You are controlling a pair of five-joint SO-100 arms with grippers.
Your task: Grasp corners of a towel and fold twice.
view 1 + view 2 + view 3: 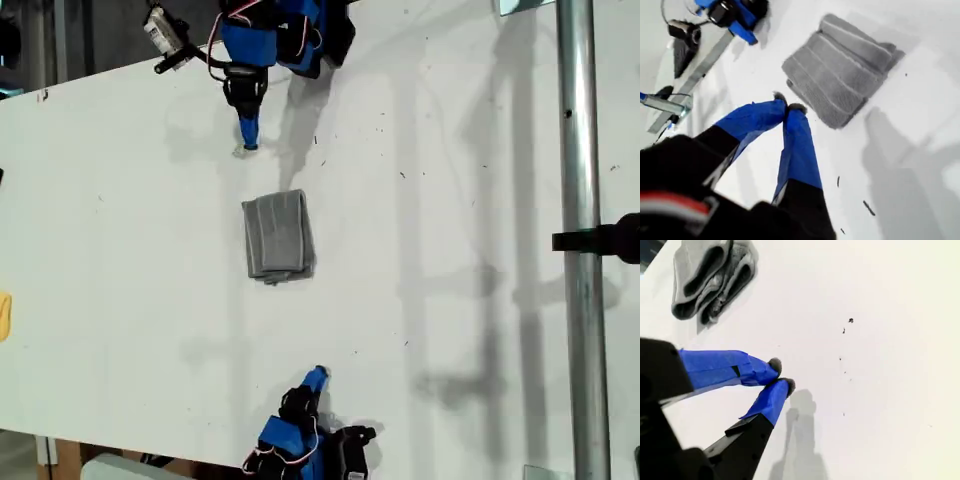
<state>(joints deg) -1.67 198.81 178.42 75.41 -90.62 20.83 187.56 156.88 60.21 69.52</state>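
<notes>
The thin grey cloth towel with fine white stripes [278,237] [840,75] [710,280] lies folded into a small thick rectangle on the white counter [450,250], a little left of centre in the exterior view. No pincer touches it. My first pincer [247,140] [786,107] hangs in that view's upper left, above the towel and apart from it, blue tips pressed together on nothing. My second pincer [318,375] [781,375] sits near the lower edge, well below the towel, clenched too, it seems, though a sliver of gap may remain.
</notes>
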